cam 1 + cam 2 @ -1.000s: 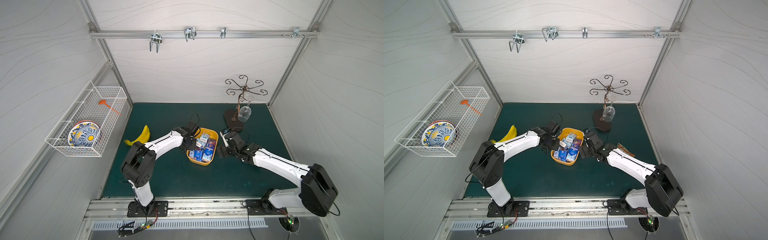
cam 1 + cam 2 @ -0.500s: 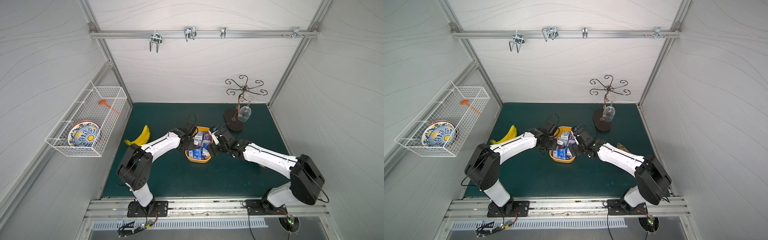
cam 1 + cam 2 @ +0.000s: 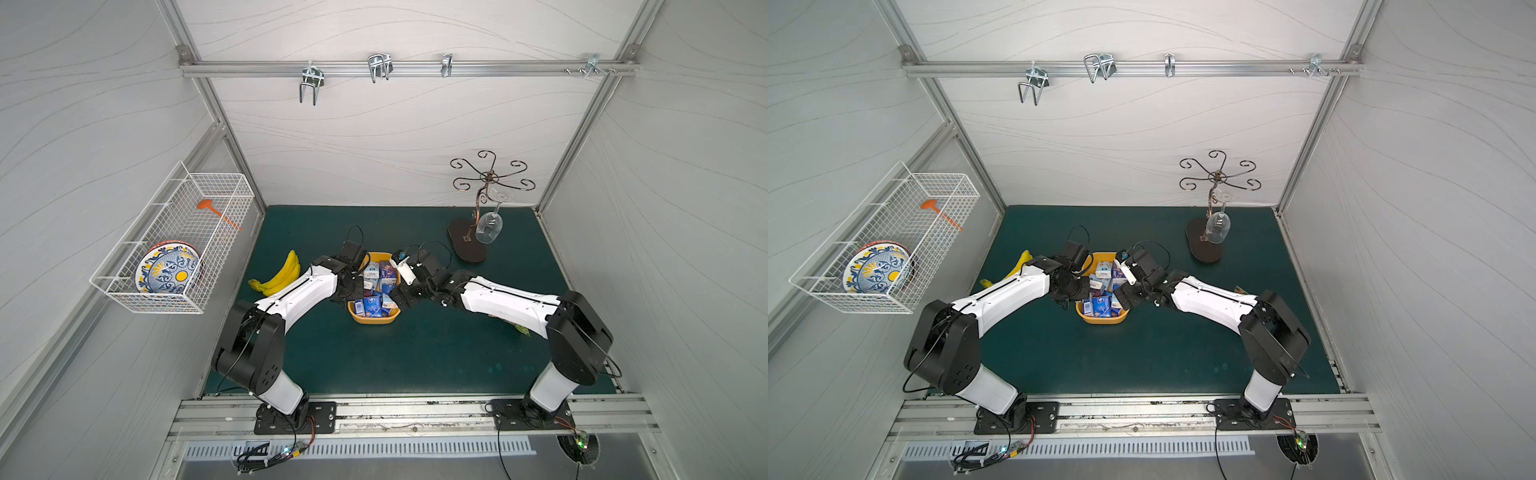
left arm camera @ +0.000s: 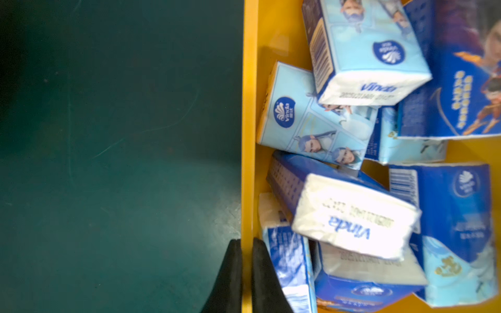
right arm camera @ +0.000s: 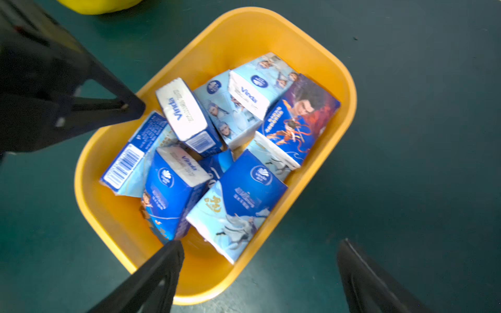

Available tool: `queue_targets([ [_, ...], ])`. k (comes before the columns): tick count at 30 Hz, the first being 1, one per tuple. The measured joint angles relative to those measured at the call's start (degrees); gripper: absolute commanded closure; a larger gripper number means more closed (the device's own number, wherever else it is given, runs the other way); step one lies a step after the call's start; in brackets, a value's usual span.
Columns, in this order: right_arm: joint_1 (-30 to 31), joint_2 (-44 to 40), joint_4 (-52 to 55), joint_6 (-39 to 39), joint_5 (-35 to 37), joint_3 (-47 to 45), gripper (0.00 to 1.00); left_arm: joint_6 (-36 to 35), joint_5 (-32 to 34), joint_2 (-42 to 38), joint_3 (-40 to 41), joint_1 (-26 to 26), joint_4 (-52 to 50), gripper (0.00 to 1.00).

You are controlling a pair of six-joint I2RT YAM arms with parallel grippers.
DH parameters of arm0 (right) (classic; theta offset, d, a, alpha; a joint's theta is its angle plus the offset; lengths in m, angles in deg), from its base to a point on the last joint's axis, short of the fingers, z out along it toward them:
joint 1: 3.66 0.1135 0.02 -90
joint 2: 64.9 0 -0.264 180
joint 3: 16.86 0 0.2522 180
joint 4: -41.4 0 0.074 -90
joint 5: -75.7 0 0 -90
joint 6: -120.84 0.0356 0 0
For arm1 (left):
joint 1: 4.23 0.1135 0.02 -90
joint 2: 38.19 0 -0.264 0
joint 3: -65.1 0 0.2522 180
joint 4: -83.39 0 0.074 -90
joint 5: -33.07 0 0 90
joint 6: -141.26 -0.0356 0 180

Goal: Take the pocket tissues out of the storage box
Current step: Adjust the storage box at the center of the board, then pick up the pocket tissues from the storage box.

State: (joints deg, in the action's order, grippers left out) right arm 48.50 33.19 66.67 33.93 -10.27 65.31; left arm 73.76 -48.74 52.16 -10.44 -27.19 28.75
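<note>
The yellow-orange storage box (image 3: 372,319) (image 3: 1100,320) sits mid-mat between my two arms. Several blue and white pocket tissues (image 3: 374,302) (image 5: 238,200) (image 4: 352,216) lie jumbled inside it. My left gripper (image 4: 246,241) (image 3: 347,291) is shut on the box's long rim (image 4: 248,135), one finger inside and one outside. The right gripper (image 5: 259,242) (image 3: 397,297) hangs open over the box's opposite near corner. One of its fingers is above the box floor by a dark blue packet and the other is over the mat. It holds nothing.
Bananas (image 3: 280,274) lie left of the box behind my left arm. A metal stand (image 3: 467,245) with a hanging wine glass (image 3: 489,226) is at the back right. A wire basket (image 3: 174,245) with a plate hangs on the left wall. A snack bag (image 3: 521,330) peeks from under my right arm.
My right gripper has swung left from beside the box to over its near corner, still open. The box has slid a little leftward with my left gripper clamped on its rim.
</note>
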Motion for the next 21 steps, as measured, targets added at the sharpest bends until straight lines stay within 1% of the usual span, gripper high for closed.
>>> queue_targets([
  [2,0.70,1.97,-0.20,-0.55,-0.76,1.90,0.06,-0.20,0.59,0.04,0.00,0.33,-0.55,0.94],
  [4,1.14,3.74,-0.37,-1.25,-1.68,3.80,0.07,-0.46,1.18,0.04,0.00,0.68,-0.92,0.84],
  [6,1.31,4.90,-0.59,-1.66,-2.34,5.07,0.07,-1.20,1.53,0.07,0.00,0.94,-1.29,0.70],
  [8,1.40,5.70,-0.63,-2.10,-2.99,5.99,0.07,-1.38,1.90,0.07,0.00,1.49,-1.60,0.63],
  [9,1.40,6.14,-0.70,-2.45,-3.32,6.45,0.07,-1.38,2.03,0.07,0.00,1.95,-1.73,0.62],
  [13,1.44,7.69,-0.57,-3.37,-5.01,8.31,0.08,-1.01,1.42,-0.46,0.00,3.74,-1.77,0.59],
  [16,1.51,9.35,-0.42,-4.31,-6.14,10.47,0.10,-0.07,0.83,-2.60,0.26,4.94,-1.70,0.59],
  [21,1.97,13.00,0.68,-5.99,-7.74,15.02,0.17,2.95,-0.31,-7.04,0.59,7.48,-1.42,0.59],
])
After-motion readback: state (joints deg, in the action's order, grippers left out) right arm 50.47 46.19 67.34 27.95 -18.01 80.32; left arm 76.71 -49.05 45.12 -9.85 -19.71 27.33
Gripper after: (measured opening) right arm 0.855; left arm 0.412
